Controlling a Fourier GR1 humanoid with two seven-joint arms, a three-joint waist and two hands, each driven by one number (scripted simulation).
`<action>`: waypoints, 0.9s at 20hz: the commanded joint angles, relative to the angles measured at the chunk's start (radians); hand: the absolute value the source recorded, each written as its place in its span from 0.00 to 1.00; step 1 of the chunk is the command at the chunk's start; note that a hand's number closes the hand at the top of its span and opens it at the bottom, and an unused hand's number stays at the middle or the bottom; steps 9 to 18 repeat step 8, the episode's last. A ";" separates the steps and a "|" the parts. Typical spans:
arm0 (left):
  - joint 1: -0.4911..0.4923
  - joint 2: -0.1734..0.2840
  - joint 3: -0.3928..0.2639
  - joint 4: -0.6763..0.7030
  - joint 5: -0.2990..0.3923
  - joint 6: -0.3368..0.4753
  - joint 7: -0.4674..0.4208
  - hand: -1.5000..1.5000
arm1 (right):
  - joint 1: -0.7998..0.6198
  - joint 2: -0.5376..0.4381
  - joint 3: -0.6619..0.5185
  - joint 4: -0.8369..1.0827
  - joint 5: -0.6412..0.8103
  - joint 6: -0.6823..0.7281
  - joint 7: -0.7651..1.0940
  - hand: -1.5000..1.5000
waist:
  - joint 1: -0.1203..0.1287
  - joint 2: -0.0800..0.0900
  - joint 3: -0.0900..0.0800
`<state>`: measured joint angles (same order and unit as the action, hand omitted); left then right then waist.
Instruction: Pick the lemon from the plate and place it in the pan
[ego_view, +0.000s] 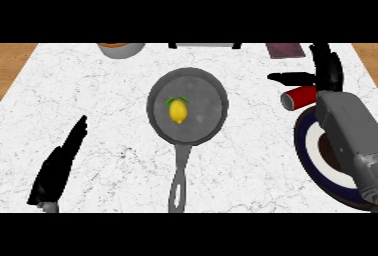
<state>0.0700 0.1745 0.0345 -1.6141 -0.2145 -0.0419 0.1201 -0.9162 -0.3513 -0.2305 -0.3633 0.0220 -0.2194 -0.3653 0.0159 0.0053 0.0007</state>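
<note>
Lying in the middle of the pan (199, 90), the lemon (178, 112) is a small, bright yellow oval with two green leaves at its far end; its long axis runs from near to far, the leafy tip pointing away from the robot. Nearest the view's lower edge, the left hand (59, 165) rests at the left on the counter (88, 100), its black fingers straight and relaxed, holding nothing. The pan's slim grey metal handle, with a slot near its end, points toward the robot, and its round, dull grey bowl looks slightly mottled. At the right, the grey forearm crosses a round plate (304, 145) with a dark blue rim, a white ring and a dark centre. Beyond it, the right hand (321, 75) is released, fingers extended, with a red cylinder (297, 97) just beside it. The counter is white marble with fine dark veins. At the far edge stands a pale bowl (122, 49), only partly in view.
</note>
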 joint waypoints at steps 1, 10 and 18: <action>-0.011 -0.026 -0.022 -0.024 -0.007 0.001 0.058 0.50 | 0.036 -0.078 -0.012 0.019 -0.004 0.096 -0.040 0.00 | 0.000 0.000 0.000; -0.044 -0.006 0.015 0.001 0.002 -0.012 0.062 0.50 | 0.078 -0.231 -0.042 0.070 -0.017 0.271 -0.094 0.00 | 0.001 0.003 0.001; -0.044 -0.006 0.015 0.001 0.002 -0.012 0.062 0.50 | 0.078 -0.231 -0.042 0.070 -0.017 0.271 -0.094 0.00 | 0.001 0.003 0.001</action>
